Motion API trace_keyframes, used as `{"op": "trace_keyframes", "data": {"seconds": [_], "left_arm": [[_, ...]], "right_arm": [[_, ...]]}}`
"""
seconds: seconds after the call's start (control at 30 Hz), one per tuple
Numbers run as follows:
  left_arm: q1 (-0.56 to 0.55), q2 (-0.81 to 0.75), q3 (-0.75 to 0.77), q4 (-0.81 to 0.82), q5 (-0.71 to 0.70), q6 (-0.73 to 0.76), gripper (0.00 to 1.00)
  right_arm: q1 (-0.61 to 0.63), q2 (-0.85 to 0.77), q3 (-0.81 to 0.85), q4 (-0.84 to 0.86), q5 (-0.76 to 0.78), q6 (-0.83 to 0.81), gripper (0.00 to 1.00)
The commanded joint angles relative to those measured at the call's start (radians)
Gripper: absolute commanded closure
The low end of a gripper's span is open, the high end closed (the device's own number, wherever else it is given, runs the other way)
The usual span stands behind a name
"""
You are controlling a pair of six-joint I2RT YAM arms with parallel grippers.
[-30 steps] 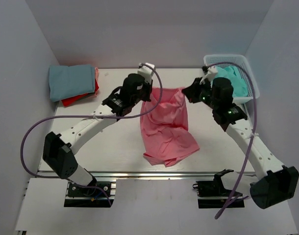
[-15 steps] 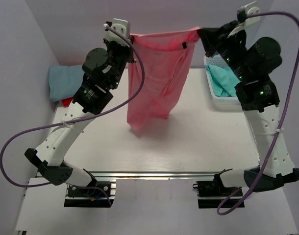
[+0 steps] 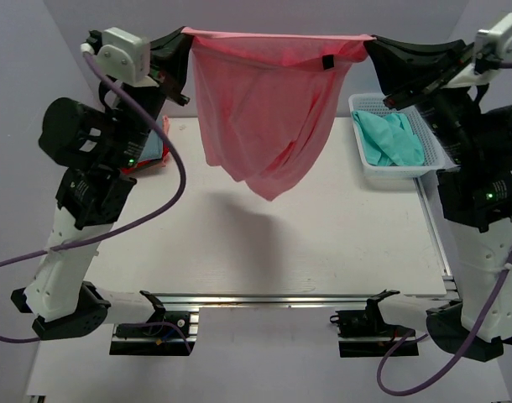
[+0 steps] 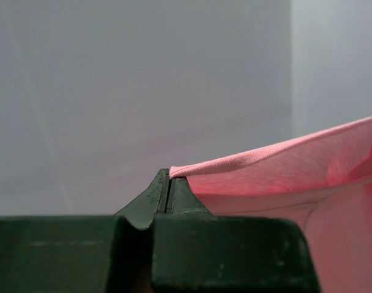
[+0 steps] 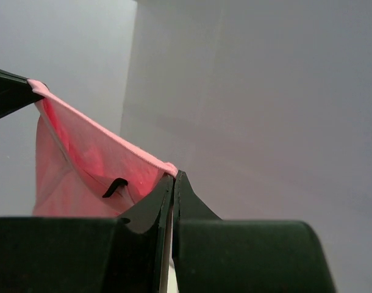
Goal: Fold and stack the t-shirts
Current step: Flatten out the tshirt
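Both arms are up high with the pink t-shirt (image 3: 269, 117) stretched between them like washing on a line. The left gripper (image 3: 182, 34) is pinched shut on one end of the top edge, and in its wrist view the two dark fingers meet with only the pink band of cloth poking out between the tips. The right gripper (image 3: 372, 40) is clamped the same way on the other end, jaws pressed together on the corner of the fabric. The top edge runs nearly straight and taut from one gripper to the other. Below it the cloth hangs in loose folds, bunching toward the middle and coming down to a single point. That point hangs above the table (image 3: 323, 243), and a soft shadow lies on the white surface beneath it. A small black tag (image 3: 327, 62) shows on the shirt close to the right-hand end of the top edge.

At the far right corner of the table stands a white basket (image 3: 432, 138) with a green t-shirt (image 3: 390, 138) lying crumpled inside it. On the far left, mostly hidden behind the left arm (image 3: 88, 168), a bit of a red t-shirt (image 3: 147, 165) and a sliver of a blue t-shirt (image 3: 159, 144) peek out; I cannot tell how they are lying
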Motion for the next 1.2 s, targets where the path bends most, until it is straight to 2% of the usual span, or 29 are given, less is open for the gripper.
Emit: {"op": "trace_keyframes", "data": {"seconds": [0.0,0.13,0.37,0.5,0.57,0.6,0.63,0.7,0.77,0.8,0.83,0.87,0.9,0.93,0.97,1.0,1.03,1.07,1.17], "left_arm": [[0.009,-0.066,0.066,-0.028,0.077,0.034,1.00],[0.009,-0.075,0.086,-0.048,0.131,0.025,1.00],[0.009,0.008,0.034,-0.027,0.050,0.043,1.00],[0.019,0.095,-0.107,0.088,-0.167,0.078,1.00],[0.019,0.144,-0.229,0.194,-0.327,0.097,1.00],[0.028,0.201,-0.272,0.225,-0.388,0.097,1.00],[0.029,0.230,-0.346,0.225,-0.435,0.077,1.00],[0.053,0.288,-0.421,0.237,-0.484,0.002,1.00],[0.081,0.394,-0.488,0.201,-0.454,-0.139,1.00],[0.110,0.438,-0.488,0.179,-0.429,-0.180,1.00],[0.122,0.489,-0.474,0.159,-0.429,-0.211,0.94],[0.136,0.599,-0.447,0.091,-0.429,-0.289,0.71],[0.151,0.658,-0.357,0.048,-0.402,-0.316,0.63],[0.179,0.718,-0.297,0.000,-0.382,-0.333,0.48],[0.191,0.826,-0.235,-0.091,-0.366,-0.348,0.27],[0.200,0.870,-0.121,-0.129,-0.349,-0.357,0.14],[0.209,0.903,-0.072,-0.160,-0.335,-0.357,0.00],[0.220,0.926,-0.037,-0.181,-0.335,-0.357,0.00],[0.240,0.927,-0.006,-0.195,-0.256,-0.367,0.00]], "right_arm": [[-0.009,-0.040,0.028,0.121,0.033,-0.020,1.00],[-0.009,-0.036,0.040,0.147,0.005,-0.006,1.00],[-0.010,0.049,-0.019,0.167,0.095,-0.005,1.00],[-0.009,0.133,-0.103,0.179,0.184,0.012,1.00],[-0.013,0.176,-0.172,0.199,0.256,0.027,1.00],[-0.015,0.206,-0.203,0.211,0.352,0.044,1.00],[-0.015,0.233,-0.323,0.243,0.379,0.067,1.00],[-0.016,0.282,-0.447,0.291,0.420,0.107,1.00],[-0.019,0.361,-0.514,0.284,0.459,0.159,1.00],[-0.025,0.466,-0.525,0.267,0.480,0.199,1.00],[-0.028,0.507,-0.521,0.214,0.476,0.248,1.00],[-0.035,0.548,-0.459,0.146,0.459,0.279,1.00],[-0.047,0.675,-0.429,0.111,0.456,0.293,1.00],[-0.050,0.714,-0.393,-0.005,0.450,0.291,1.00],[-0.056,0.751,-0.272,-0.044,0.453,0.284,0.93],[-0.059,0.845,-0.230,-0.078,0.457,0.276,0.88],[-0.058,0.866,-0.195,-0.166,0.505,0.267,0.82],[-0.056,0.891,-0.120,-0.178,0.522,0.249,0.75],[-0.056,0.870,-0.134,-0.181,0.536,0.224,0.45]]}}
